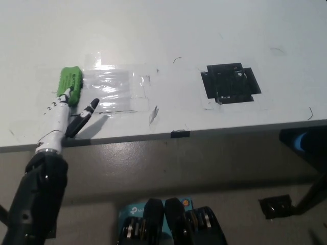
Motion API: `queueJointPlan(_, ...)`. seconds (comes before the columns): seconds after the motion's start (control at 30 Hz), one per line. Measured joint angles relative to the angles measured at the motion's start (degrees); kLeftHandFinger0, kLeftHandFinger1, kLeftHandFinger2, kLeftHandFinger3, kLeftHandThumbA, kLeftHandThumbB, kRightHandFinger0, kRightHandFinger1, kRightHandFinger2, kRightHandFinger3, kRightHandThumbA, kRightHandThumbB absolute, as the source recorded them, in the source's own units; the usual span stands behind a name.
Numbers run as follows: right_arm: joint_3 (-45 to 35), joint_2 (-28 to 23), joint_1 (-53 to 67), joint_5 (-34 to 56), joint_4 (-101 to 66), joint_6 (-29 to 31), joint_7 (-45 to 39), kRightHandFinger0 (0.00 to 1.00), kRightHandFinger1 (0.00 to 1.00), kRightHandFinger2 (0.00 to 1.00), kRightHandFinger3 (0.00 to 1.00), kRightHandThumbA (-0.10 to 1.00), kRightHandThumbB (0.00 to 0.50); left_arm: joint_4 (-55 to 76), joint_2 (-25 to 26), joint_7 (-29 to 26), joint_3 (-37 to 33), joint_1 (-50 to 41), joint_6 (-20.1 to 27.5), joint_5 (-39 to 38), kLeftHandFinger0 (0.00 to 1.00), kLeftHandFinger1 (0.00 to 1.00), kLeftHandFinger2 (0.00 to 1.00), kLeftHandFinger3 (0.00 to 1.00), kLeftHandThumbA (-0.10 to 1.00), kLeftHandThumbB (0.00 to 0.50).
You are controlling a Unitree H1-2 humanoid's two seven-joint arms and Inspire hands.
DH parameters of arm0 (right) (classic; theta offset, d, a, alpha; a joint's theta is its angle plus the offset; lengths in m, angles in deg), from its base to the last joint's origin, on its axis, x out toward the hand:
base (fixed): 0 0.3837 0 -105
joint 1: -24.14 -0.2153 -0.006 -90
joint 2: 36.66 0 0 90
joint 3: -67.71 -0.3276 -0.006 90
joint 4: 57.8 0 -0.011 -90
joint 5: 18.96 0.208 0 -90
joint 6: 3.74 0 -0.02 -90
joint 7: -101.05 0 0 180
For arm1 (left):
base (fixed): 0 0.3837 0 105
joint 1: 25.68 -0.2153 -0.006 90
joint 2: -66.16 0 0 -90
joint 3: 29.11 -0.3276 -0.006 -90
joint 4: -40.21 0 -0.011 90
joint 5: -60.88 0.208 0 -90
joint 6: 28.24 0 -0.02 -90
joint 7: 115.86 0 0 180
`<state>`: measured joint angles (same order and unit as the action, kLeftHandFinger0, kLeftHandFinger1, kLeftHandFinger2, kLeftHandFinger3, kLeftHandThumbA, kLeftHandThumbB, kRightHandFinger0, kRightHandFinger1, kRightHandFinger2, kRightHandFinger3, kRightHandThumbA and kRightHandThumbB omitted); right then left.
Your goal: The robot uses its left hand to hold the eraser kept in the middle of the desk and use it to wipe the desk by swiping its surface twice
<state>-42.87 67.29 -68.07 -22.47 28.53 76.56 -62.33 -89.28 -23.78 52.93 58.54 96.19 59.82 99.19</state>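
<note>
Reaching up from the lower left over the desk's near edge, the robot's white left hand (pixel 62 115) lies flat on the white desk (pixel 214 35), fingers stretched forward onto a single green eraser (pixel 70 84) and pressing it to the surface, while the thumb angles out to the right. Behind the hand, a dark forearm slopes down and away below the desk edge. The eraser sits just beyond the palm under the fingertips, its long side running away from the robot. Just right of the hand and eraser lies one glossy patch of clear tape (pixel 120 89), catching the light, its left end beside the eraser. Well to the right of the hand, one square of black tape (pixel 230 83) is stuck to the desk. A small black clip (pixel 179 134) sits on the desk's near edge, between the two patches. A few thin dark scribbles mark the surface farther right. Beneath the desk, a grey floor and dark leg fittings show. The right hand is out of the picture.
</note>
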Motion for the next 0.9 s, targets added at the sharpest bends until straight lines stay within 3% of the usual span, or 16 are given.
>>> queueJointPlan(0.23,-0.09,-0.11,0.18,0.02,-0.02,0.0,-0.02,1.0,0.99,0.96,0.98,1.0,0.045,1.17,0.8,0.0,-0.62,-1.09,-0.01,-0.73,1.0,1.0,1.0,1.0,1.0,0.5)
queueJointPlan(0.53,-0.17,-0.8,0.66,0.02,-0.05,0.0,-0.03,1.0,0.96,0.93,0.96,1.0,0.05,1.37,1.95,-0.01,-2.91,-1.11,-0.03,-0.75,1.0,1.0,1.0,1.0,1.0,0.5)
queueJointPlan(0.57,-0.18,-0.94,0.66,0.02,-0.05,0.0,-0.03,1.0,0.96,0.94,0.97,1.0,0.046,1.83,2.14,0.03,-3.24,-1.22,-0.12,-0.77,1.0,1.0,1.0,1.0,1.0,0.464)
queueJointPlan(0.6,-0.2,-1.06,0.66,0.03,-0.05,0.0,-0.04,1.0,0.96,0.94,0.97,1.0,0.039,2.58,2.32,0.09,-3.49,-1.55,-0.24,-0.85,1.0,1.0,1.0,1.0,1.0,0.467)
queueJointPlan(0.67,-0.35,-1.31,0.79,0.05,-0.09,0.04,-0.03,1.0,0.97,0.94,0.97,1.0,0.032,5.13,2.72,0.14,-4.09,-2.95,-0.3,-1.03,1.0,1.0,1.0,1.0,1.0,0.372)
queueJointPlan(0.7,-0.36,-1.4,0.84,0.05,-0.15,0.07,-0.04,1.0,0.98,0.95,0.98,1.0,0.019,7.29,2.95,0.39,-4.23,-3.3,-0.63,-1.11,1.0,1.0,1.0,1.0,1.0,0.392)
queueJointPlan(0.73,-0.38,-1.49,0.96,0.06,-0.24,0.08,-0.05,1.0,0.98,0.96,0.98,1.0,0.021,8.96,3.09,0.65,-4.47,-4.09,-0.99,-1.15,1.0,1.0,1.0,1.0,1.0,0.334)
queueJointPlan(0.77,-0.39,-1.59,1.08,0.05,-0.25,0.08,-0.05,1.0,0.98,0.96,0.98,1.0,0.012,10.56,3.23,0.94,-4.84,-4.71,-1.45,-1.06,1.0,1.0,1.0,1.0,1.0,0.318)
queueJointPlan(0.9,-0.35,-1.75,1.53,0.04,-0.25,0.1,-0.06,1.0,0.98,0.95,0.98,1.0,0.028,13.9,4.79,1.61,-7.32,-4.88,-2.81,0.7,1.0,1.0,1.0,1.0,1.0,0.361)
